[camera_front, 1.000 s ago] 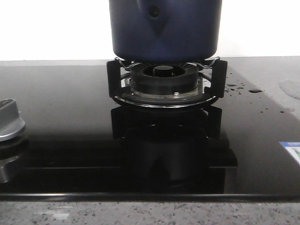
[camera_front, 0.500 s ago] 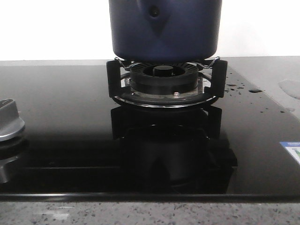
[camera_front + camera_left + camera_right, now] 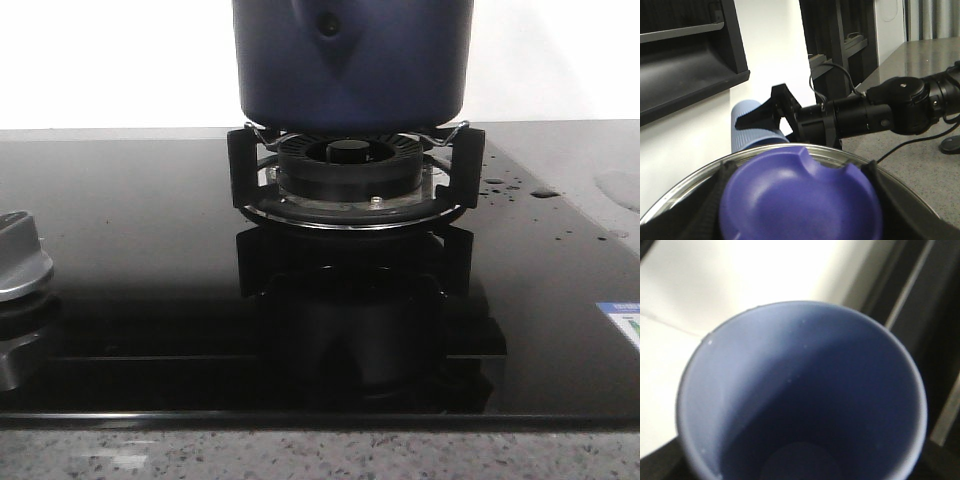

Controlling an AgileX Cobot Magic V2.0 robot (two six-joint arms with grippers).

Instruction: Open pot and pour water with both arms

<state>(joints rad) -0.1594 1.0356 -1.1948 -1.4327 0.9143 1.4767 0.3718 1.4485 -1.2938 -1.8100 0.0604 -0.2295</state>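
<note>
Black glass cooktop surface (image 3: 140,250): pot (image 3: 352,60) sits on the burner ring (image 3: 350,175), upper part out of frame. Left tool grips the purple lid knob (image 3: 800,197), fingers (image 3: 715,200) tight on both sides. Right tool (image 3: 760,117) clamps a light-blue cup (image 3: 800,395).

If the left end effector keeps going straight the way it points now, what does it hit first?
Most likely the purple lid knob, which fills the view right between its fingers, with the glass lid around it. Depth is unclear; it may already be touching the knob.
</note>
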